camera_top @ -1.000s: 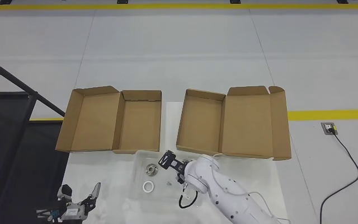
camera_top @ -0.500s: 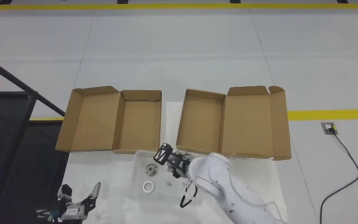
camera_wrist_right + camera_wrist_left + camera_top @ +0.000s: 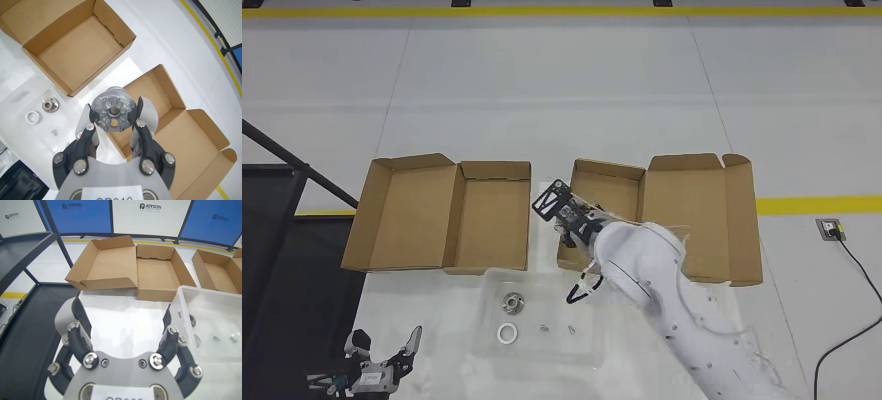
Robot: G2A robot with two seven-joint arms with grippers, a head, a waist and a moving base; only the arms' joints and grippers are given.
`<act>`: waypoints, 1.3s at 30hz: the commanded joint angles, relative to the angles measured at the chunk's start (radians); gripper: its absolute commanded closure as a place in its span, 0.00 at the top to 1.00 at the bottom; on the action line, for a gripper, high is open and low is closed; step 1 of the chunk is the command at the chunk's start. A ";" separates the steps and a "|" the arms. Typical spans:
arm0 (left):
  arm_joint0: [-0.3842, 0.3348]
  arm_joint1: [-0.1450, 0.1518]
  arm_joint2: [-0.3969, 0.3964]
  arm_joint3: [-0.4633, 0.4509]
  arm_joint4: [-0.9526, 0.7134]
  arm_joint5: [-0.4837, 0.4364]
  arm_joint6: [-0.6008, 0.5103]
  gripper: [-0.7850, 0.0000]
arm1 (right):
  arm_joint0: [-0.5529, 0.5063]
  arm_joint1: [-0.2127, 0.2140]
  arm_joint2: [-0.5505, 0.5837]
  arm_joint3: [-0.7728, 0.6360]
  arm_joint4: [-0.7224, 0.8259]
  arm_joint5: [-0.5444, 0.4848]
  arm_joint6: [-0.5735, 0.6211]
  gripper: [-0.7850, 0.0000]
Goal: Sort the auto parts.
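Right wrist view | right end effector [image 3: 115, 109] clamps grey hub [image 3: 111, 106] over 9 o'clock rim of right box [image 3: 151, 89] | early release could spill it outside.

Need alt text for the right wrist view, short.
The right gripper is shut on a grey cast metal hub, held above the edge of an open cardboard box. A second open box sits alongside, and a clear tray holds a flanged metal part, a white ring and a small bolt.
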 commanded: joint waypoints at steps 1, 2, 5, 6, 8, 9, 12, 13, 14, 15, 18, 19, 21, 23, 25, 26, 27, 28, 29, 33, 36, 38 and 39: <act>0.000 0.000 0.000 0.000 0.000 0.000 0.000 1.00 | 0.059 -0.011 -0.015 0.105 0.029 -0.016 -0.039 0.00; 0.000 0.000 0.000 0.000 0.000 0.000 0.000 1.00 | 0.067 -0.013 -0.017 0.120 0.027 -0.021 -0.041 0.00; 0.000 0.000 0.000 0.000 0.000 0.000 0.000 1.00 | 0.067 -0.013 -0.017 0.120 0.027 -0.021 -0.041 0.00; 0.000 0.000 0.000 0.000 0.000 0.000 0.000 1.00 | 0.067 -0.013 -0.017 0.120 0.027 -0.021 -0.041 0.00; 0.000 0.000 0.000 0.000 0.000 0.000 0.000 1.00 | 0.067 -0.013 -0.017 0.120 0.027 -0.021 -0.041 0.00; 0.000 0.000 0.000 0.000 0.000 0.000 0.000 1.00 | 0.067 -0.013 -0.017 0.120 0.027 -0.021 -0.041 0.00; 0.000 0.000 0.000 0.000 0.000 0.000 0.000 1.00 | 0.067 -0.013 -0.017 0.120 0.027 -0.021 -0.041 0.00; 0.000 0.000 0.000 0.000 0.000 0.000 0.000 1.00 | 0.067 -0.013 -0.017 0.120 0.027 -0.021 -0.041 0.00; 0.000 0.000 0.000 0.000 0.000 0.000 0.000 1.00 | 0.067 -0.013 -0.017 0.120 0.027 -0.021 -0.041 0.00; 0.000 0.000 0.000 0.000 0.000 0.000 0.000 1.00 | 0.060 -0.013 -0.017 0.120 0.025 -0.015 -0.055 0.00; 0.000 0.000 0.000 0.000 0.000 0.000 0.000 1.00 | 0.058 -0.021 -0.011 0.170 0.048 0.046 -0.102 0.00; 0.000 0.000 0.000 0.000 0.000 0.000 0.000 1.00 | 0.071 -0.026 -0.010 0.206 0.064 0.069 -0.113 0.00; 0.000 0.000 0.000 0.000 0.000 0.000 0.000 1.00 | 0.115 -0.042 -0.024 0.297 0.084 0.114 -0.125 0.00; 0.000 0.000 0.000 0.000 0.000 0.000 0.000 1.00 | 0.170 -0.061 -0.046 0.412 0.079 0.185 -0.136 0.00; 0.000 0.000 0.000 0.000 0.000 0.000 0.000 1.00 | 0.216 -0.084 -0.071 0.524 0.115 0.214 -0.158 0.00; 0.000 0.000 0.000 0.000 0.000 0.000 0.000 1.00 | 0.240 -0.095 -0.082 0.582 0.131 0.223 -0.171 0.00; 0.000 0.000 0.000 0.000 0.000 0.000 0.000 1.00 | 0.259 -0.106 -0.088 0.635 0.169 0.205 -0.187 0.00; 0.000 0.000 0.000 0.000 0.000 0.000 0.000 1.00 | 0.280 -0.116 -0.091 0.697 0.193 0.199 -0.203 0.00; 0.000 0.000 0.000 0.000 0.000 0.000 0.000 1.00 | 0.300 -0.126 -0.099 0.753 0.208 0.197 -0.216 0.00; 0.000 0.000 0.000 0.000 0.000 0.000 0.000 1.00 | 0.353 -0.166 -0.122 0.939 0.271 0.172 -0.267 0.00; 0.000 0.000 0.000 0.000 0.000 0.000 0.000 1.00 | 0.379 -0.190 -0.138 1.038 0.284 0.182 -0.304 0.00; 0.000 0.000 0.000 0.000 0.000 0.000 0.000 1.00 | 0.389 -0.205 -0.144 1.086 0.298 0.173 -0.326 0.00; 0.000 0.000 0.000 0.000 0.000 0.000 0.000 1.00 | 0.394 -0.211 -0.146 1.106 0.302 0.172 -0.334 0.00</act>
